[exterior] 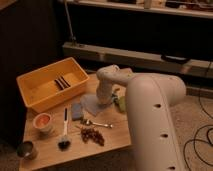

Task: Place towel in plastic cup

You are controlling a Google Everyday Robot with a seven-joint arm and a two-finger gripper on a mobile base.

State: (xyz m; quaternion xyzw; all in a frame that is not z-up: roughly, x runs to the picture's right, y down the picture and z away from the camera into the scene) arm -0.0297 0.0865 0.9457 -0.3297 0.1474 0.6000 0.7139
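The towel is a floppy grey-blue cloth lying rumpled on the wooden table, near its middle. The plastic cup is small and pale yellow-green, standing just right of the towel and partly hidden by my white arm. My gripper points down at the towel's right edge, between the towel and the cup. Its tip is hidden against the cloth.
A yellow bin stands at the back left. A dark grey-blue block, a spoon, a brush and a dark cluster lie in front. A white bowl with orange inside and a dark metal cup are at the left.
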